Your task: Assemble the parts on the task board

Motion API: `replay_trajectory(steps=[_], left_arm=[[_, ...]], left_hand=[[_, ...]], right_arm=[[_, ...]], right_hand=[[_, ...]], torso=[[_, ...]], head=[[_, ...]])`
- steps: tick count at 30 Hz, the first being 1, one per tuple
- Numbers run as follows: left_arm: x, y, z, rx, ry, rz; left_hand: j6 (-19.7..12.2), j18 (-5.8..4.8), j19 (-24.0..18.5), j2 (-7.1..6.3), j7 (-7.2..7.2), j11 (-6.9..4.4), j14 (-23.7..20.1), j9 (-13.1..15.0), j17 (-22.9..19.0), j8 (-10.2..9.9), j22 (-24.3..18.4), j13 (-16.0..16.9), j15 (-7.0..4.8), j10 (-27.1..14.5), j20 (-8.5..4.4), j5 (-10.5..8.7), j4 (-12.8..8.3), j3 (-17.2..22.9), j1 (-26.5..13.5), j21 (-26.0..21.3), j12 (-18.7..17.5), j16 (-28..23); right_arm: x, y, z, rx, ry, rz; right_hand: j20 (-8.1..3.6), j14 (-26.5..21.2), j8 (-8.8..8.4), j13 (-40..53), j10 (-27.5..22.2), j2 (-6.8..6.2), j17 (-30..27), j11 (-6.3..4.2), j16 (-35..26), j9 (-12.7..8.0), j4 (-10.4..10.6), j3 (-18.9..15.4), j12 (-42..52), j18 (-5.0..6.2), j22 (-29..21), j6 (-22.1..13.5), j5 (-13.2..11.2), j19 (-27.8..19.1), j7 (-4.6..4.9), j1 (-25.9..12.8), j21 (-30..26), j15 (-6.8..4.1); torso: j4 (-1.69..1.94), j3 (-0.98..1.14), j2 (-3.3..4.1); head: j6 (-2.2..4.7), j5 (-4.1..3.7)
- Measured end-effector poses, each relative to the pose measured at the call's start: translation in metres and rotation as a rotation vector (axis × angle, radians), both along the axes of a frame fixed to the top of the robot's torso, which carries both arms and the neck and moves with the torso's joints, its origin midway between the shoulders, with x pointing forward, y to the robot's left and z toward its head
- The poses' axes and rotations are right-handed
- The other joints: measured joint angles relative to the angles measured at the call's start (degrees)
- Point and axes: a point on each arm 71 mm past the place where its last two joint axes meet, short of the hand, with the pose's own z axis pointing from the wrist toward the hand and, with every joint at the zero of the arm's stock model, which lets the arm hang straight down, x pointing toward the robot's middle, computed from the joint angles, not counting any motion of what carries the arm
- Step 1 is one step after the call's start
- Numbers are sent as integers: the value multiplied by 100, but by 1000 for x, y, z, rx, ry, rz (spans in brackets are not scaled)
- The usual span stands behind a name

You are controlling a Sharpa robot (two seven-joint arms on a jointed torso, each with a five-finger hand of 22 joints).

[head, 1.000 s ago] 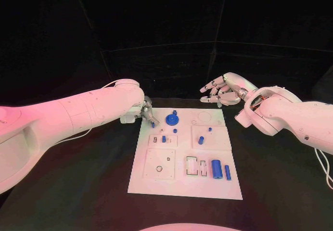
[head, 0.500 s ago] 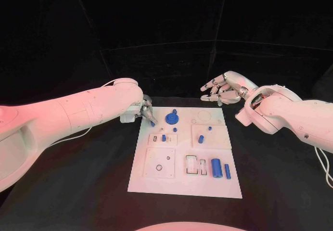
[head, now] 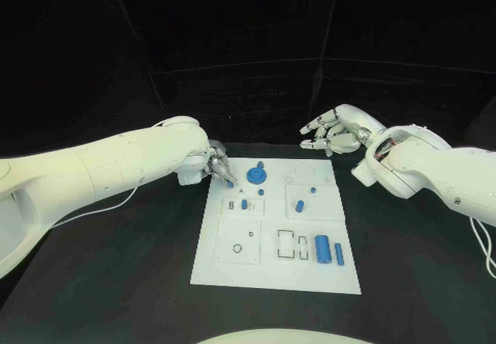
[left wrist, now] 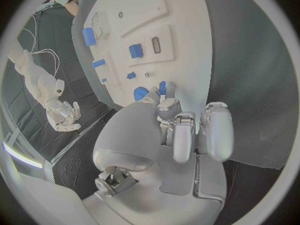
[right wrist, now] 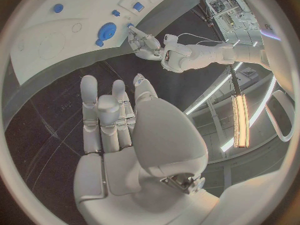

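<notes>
Pinching a small blue part at the far left corner of the white board, my left hand has its fingers curled. My right hand hangs spread above the worktop, beyond the board's far right corner.

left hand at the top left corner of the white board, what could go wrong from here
1. The left hand seems to pinch a small blue peg at the white task board edge; a loose pinch could drop it onto the black table.
2. The blue gear-shaped disc sits beside those fingers and might get nudged.
3. The right hand hovers open beyond the board, so it cannot steady it.
</notes>
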Motion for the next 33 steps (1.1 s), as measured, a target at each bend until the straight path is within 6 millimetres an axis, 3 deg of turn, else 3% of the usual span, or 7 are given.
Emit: replay_trajectory(steps=[10,22,33], left_arm=[[-19,6,6,-85,-21,17],[-49,11,5,-161,-54,20],[-65,10,-8,-166,-80,16]], left_hand=[[-28,0,16,-2,-14,-11,0,1,0,11,0,-31,0,12,-15,23,83,83,-2,-22,0,0],[-36,0,16,-249,-6,-40,-22,17,0,168,0,-66,-21,42,-15,28,168,331,-124,-22,-26,0],[-32,0,16,-342,-10,-40,-21,19,0,201,0,-83,-21,42,-15,27,153,567,-185,-22,-27,0]], right_arm=[[1,-2,0,-2,0,-7],[3,-4,0,-3,-2,-12],[3,-6,-1,-3,-4,-16]], right_hand=[[0,0,0,0,0,0,-1,0,0,0,0,0,0,0,0,0,0,0,0,0,0,0],[0,0,0,-9,0,0,-1,0,0,0,0,0,0,0,-1,0,0,0,0,0,0,0],[0,0,0,-8,0,0,-2,0,0,0,0,0,0,0,-1,0,0,0,0,0,0,0]], torso=[[9,2,-7],[27,2,-10],[49,-1,-18]], head=[[-8,5],[-14,12],[-31,20]])
